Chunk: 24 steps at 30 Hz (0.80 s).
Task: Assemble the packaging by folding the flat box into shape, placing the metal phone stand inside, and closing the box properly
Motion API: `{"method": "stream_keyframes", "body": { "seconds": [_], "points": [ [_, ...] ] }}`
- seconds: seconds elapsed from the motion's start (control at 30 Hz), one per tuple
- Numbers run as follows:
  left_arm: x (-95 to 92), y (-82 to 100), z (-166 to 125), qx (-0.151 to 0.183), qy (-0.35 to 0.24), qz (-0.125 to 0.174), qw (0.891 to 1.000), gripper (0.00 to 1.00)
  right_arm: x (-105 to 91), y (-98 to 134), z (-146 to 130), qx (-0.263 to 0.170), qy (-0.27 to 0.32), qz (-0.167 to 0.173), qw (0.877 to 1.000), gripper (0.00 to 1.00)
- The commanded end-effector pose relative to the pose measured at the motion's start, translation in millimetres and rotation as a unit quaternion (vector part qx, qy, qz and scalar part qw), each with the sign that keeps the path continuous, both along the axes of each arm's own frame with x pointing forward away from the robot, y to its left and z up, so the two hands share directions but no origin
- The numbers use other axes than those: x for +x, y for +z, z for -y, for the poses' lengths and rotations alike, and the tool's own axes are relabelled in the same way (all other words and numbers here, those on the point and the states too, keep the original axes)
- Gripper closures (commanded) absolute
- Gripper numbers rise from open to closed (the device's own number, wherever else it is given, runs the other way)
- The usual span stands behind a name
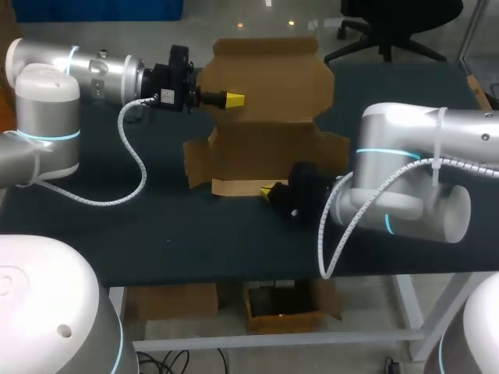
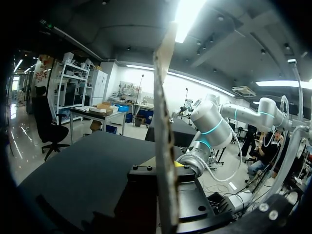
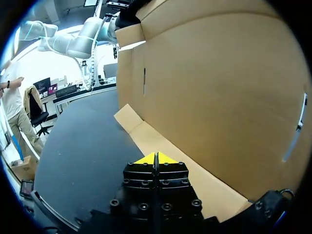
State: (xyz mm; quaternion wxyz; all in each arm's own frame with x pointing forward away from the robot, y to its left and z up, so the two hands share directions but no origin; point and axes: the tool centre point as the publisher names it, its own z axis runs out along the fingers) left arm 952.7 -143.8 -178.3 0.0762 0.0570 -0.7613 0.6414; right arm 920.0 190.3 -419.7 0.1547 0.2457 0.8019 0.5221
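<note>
Box [image 1: 265,117]: half-folded cardboard, standing in the middle of the table [image 1: 156,241], big panel upright, lid flap at the far side, small flaps splayed at the near-left corner.

Right gripper [image 1: 269,191] is nearest, low at the box's near bottom edge. Wrist view: fingers clenched, yellow tips [image 3: 156,159] pressed together with nothing between them, sitting on or just over the narrow bottom flap [image 3: 161,146] that lies flat on the table. The brown panel [image 3: 219,87] stands just ahead and beside the gripper and blocks everything behind it.

Left gripper [image 1: 232,99] is farther back, coming in level from the left at the upper panel's left edge. Left wrist view: the cardboard sheet [image 2: 163,122] runs edge-on between the fingers, which grasp it from both sides; only a sliver of a yellow tip [image 2: 179,165] shows past it. The sheet splits that view; right arm [image 2: 209,129] is visible beyond it.
</note>
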Motion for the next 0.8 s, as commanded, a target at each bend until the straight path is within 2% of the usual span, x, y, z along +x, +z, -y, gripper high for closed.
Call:
{"method": "stream_keyframes", "body": {
  "seconds": [0.03,0.8],
  "points": [
    [0.1,-0.6,-0.9,0.000,-0.001,0.000,1.000,1.00,1.3,-4.5,-5.3,-0.001,-0.006,0.003,1.000,1.00],
    [-0.5,-1.9,0.4,0.002,-0.004,-0.001,1.000,1.00,5.6,-10.2,-7.8,0.000,-0.010,-0.005,1.000,1.00]
  ]
}}
